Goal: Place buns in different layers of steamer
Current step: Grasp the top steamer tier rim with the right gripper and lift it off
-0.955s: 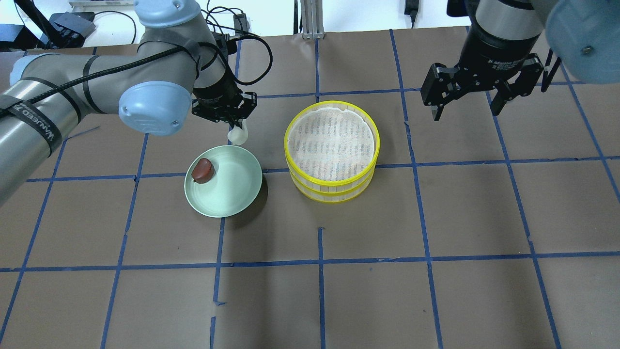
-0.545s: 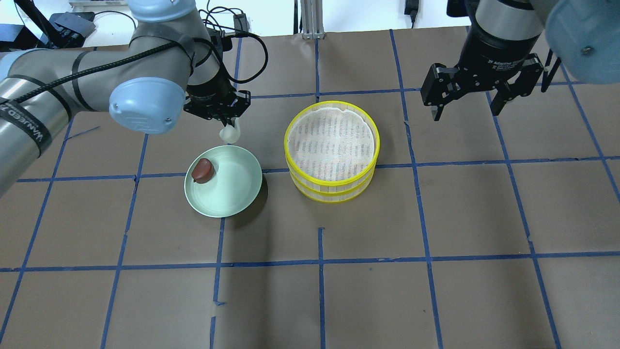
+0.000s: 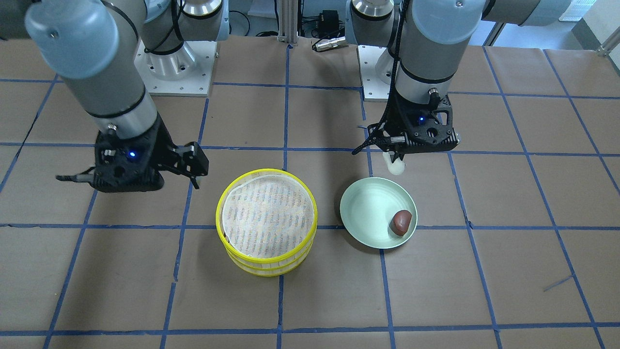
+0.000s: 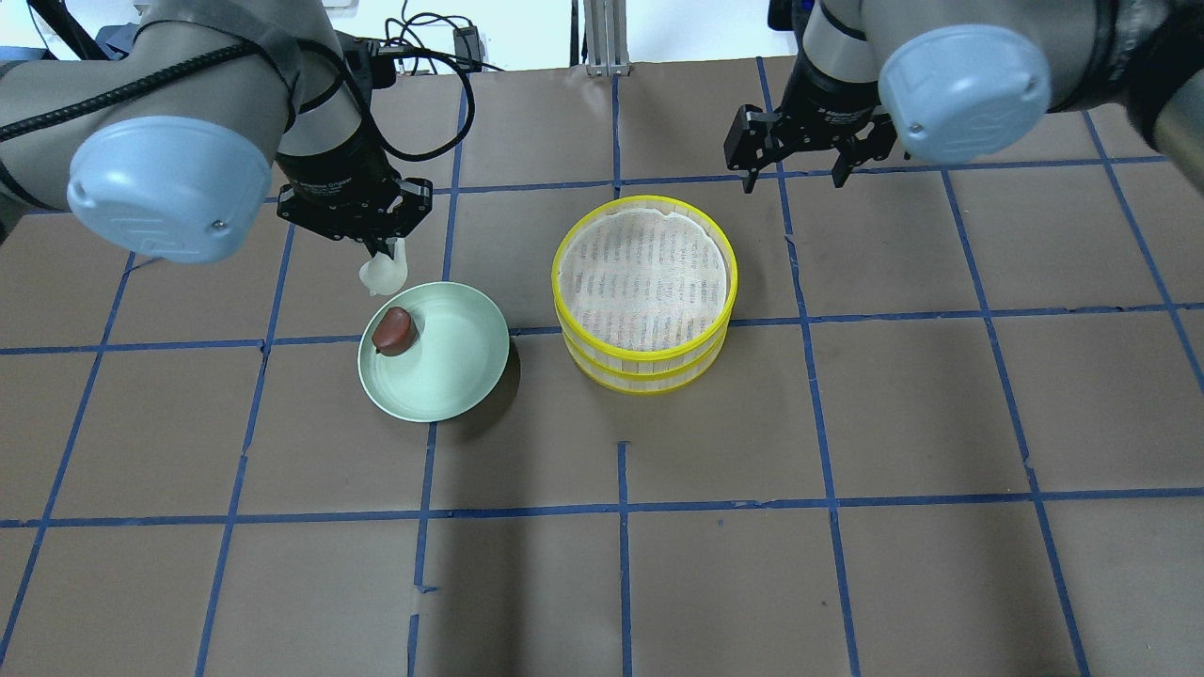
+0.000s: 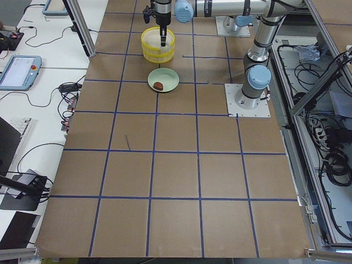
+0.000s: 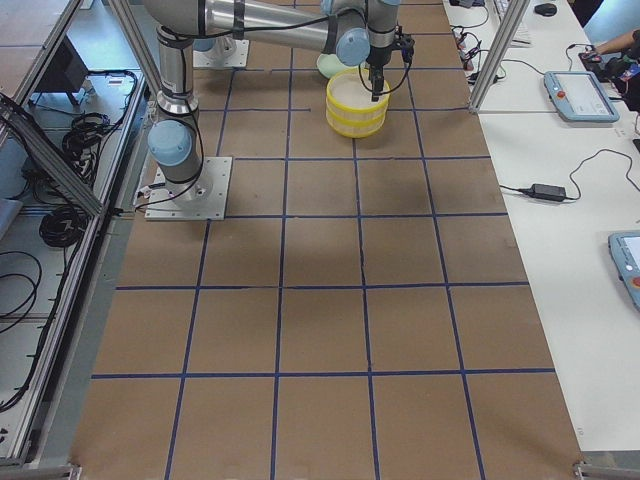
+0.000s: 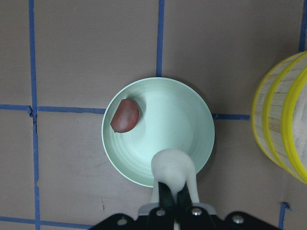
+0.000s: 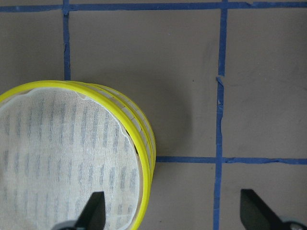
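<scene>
- Over the edge of the pale green round plate [image 4: 451, 362], the left gripper [image 4: 384, 256] is pinching the small white rounded bun [image 4: 383, 275] by its top. The dough is bulging out below the fingers.
- That bun is looking soft and light, so a hard squeeze risks squashing it. I judge it may cling to the pads on release.
- The reddish-brown rounded bun [image 4: 394, 330] is lying untouched near the plate's rim. Gripping gently across its narrower width looks best.
- Beside the plate on the brown counter [image 4: 847, 423], the two yellow-rimmed round steamer trays [image 4: 644, 371], lined with white mesh cloth, are sitting stacked. The top one is holding nothing.
- The right gripper [image 4: 793, 181] is hovering spread wide and empty at the stack's edge, one finger over the mesh and the other outside the rim.
- The trays are looking light and thin-walled, and the rim seems the place to grip.
</scene>
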Tool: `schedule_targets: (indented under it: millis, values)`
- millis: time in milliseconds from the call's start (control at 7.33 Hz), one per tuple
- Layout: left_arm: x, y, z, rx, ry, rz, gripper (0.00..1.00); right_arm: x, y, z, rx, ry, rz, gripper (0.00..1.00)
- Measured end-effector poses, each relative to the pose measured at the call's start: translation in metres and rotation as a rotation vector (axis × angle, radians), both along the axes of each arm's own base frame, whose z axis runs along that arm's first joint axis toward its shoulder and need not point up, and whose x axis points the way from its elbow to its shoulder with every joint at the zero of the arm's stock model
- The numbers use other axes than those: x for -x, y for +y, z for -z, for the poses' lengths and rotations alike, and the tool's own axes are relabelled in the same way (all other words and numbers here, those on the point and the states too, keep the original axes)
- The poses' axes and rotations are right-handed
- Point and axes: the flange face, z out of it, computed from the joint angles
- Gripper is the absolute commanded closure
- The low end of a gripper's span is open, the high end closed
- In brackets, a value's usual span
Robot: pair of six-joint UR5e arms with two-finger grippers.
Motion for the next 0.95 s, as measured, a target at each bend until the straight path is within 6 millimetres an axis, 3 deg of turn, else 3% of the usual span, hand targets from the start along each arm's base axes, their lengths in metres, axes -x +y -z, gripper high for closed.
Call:
schedule_targets:
  millis: [273, 545, 682, 955]
  values:
    - [0.000, 0.000, -0.001, 0.001, 0.002, 0.000, 0.94, -0.023, -0.006, 0.043, -0.016, -0.003, 0.063, 0.03]
    - [0.000, 0.000, -0.001, 0.001, 0.003, 0.000, 0.94, -0.028, -0.004, 0.075, -0.050, 0.012, 0.075, 0.23]
    - [0.000, 0.000, -0.001, 0.001, 0.003, -0.001, 0.94, -0.027, -0.002, 0.083, -0.061, 0.024, 0.080, 0.51]
    - [0.000, 0.000, -0.001, 0.001, 0.003, -0.001, 0.94, -0.026, 0.003, 0.093, -0.085, 0.033, 0.104, 0.87]
